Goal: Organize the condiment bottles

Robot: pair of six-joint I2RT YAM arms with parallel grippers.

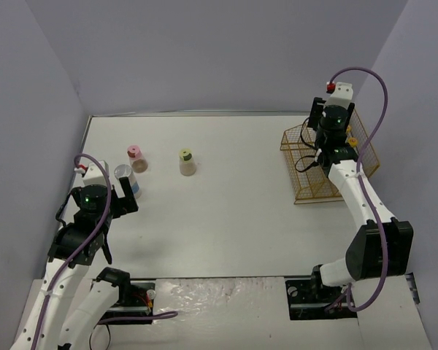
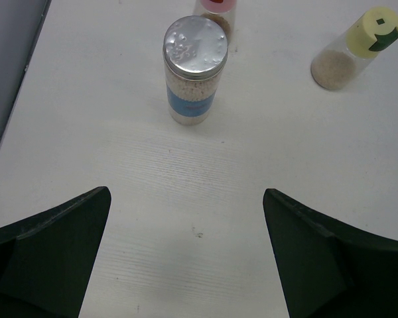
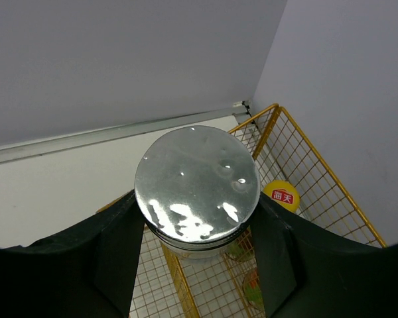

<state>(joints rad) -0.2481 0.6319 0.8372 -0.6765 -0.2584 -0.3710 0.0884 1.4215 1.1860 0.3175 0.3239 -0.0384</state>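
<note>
Top view: the right arm reaches to the upper right, with the right claw [image 1: 325, 153] pointing nearly level over the wire basket [image 1: 306, 186]. The arm hides its load here. The basket looks like the collection point, which would explain why the arm is there. Three bottles stand at the upper left of the table [image 1: 241, 219]: a pink-capped shaker [image 1: 136, 157], a yellow-green-capped shaker [image 1: 186, 162], and a loose jar [image 1: 124, 179] with a silver lid and blue label. The left claw [image 1: 123, 198] sits just below the loose jar in the frame and is aimed at it, likely lined up for the next pick.

Left wrist view: the left claw is spread wide, with nothing between the fingers and bare table under them. The loose jar is upright at top centre, apart from both fingers. The pink-capped shaker is right behind it, mostly cut off by the top edge. The yellow-green one is at the upper right, well apart. Judgement: this is an approach with no grasp yet, and the claw needs to advance until the fingers straddle the jar.

Right wrist view: the right claw is pinching a second jar, the held jar [image 3: 198, 182], upright at frame centre, with fingers on both sides below the lid. The basket is underneath. A yellow cap [image 3: 282, 195] on a bottle already in the basket shows right of centre. Green-labelled shapes below the jar are partly hidden. Whether the jar's base touches the basket floor is hidden. Judged mid drop-off. Risk: it could land on the bottles below and tip.
</note>
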